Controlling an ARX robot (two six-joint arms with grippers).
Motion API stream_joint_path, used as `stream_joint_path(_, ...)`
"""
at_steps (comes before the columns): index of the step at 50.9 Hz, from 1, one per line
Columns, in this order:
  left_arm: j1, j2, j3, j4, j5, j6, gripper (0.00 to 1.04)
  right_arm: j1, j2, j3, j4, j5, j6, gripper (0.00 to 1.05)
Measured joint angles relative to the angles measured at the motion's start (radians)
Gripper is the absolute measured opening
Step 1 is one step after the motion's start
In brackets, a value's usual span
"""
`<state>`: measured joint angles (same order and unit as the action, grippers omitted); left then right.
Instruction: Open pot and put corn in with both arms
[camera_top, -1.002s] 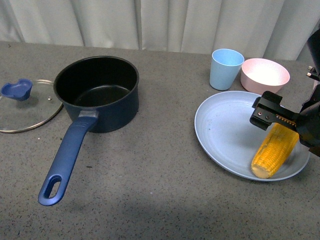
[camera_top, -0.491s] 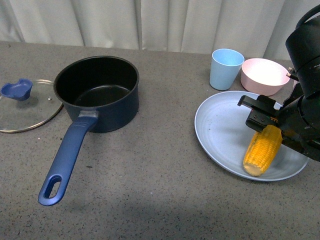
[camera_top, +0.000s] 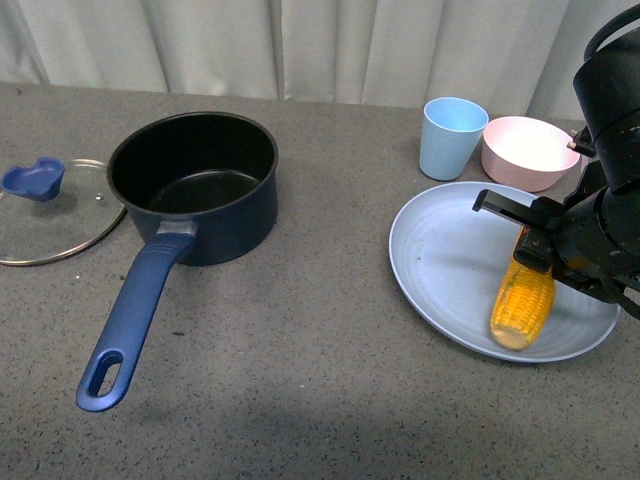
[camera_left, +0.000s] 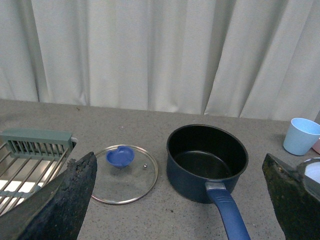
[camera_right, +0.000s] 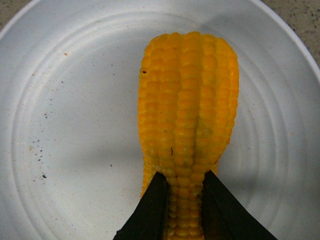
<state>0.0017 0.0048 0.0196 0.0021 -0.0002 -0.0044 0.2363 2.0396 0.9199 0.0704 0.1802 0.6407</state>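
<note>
The navy-blue pot (camera_top: 195, 185) stands open at the left, its long handle (camera_top: 135, 310) pointing toward me; it also shows in the left wrist view (camera_left: 206, 160). Its glass lid with a blue knob (camera_top: 50, 205) lies on the table to its left. My right gripper (camera_top: 535, 245) is shut on one end of the yellow corn (camera_top: 522, 300), which lies on the pale blue plate (camera_top: 440, 260). In the right wrist view the fingers (camera_right: 152, 210) clamp the corn (camera_right: 187, 100) on the plate (camera_right: 65, 115). My left gripper (camera_left: 180, 200) is open and empty, well back from the pot.
A pale blue cup (camera_top: 452, 137) and a pink bowl (camera_top: 530, 150) stand behind the plate. A metal dish rack (camera_left: 30, 160) shows at the left in the left wrist view. Grey tabletop lies between pot and plate; curtains hang behind.
My right gripper has closed on the corn's end, and the cob still lies on the plate. The pot and lid have not moved.
</note>
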Motion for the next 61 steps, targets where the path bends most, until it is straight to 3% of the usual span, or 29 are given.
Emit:
stream_joint_path(6,0.000,0.000,0.000,0.000,0.000,0.000,0.98,0.001,-0.041,-0.025,0.062,-0.084,-0.005,0.11)
stream_joint_path(12,0.000,0.000,0.000,0.000,0.000,0.000,0.98,0.017,-0.134,-0.018,0.114,-0.230,0.004,0.09)
stream_joint_path(16,0.000,0.000,0.000,0.000,0.000,0.000,0.98,0.047,-0.173,0.044,0.142,-0.360,0.017,0.09)
stream_joint_path(20,0.000,0.000,0.000,0.000,0.000,0.000,0.98,0.078,-0.164,0.107,0.138,-0.411,0.022,0.09)
stream_joint_path(41,0.000,0.000,0.000,0.000,0.000,0.000,0.98,0.243,0.034,0.433,0.073,-0.472,0.062,0.08)
stream_joint_path(61,0.000,0.000,0.000,0.000,0.000,0.000,0.98,0.318,0.206,0.668,-0.020,-0.475,0.089,0.08)
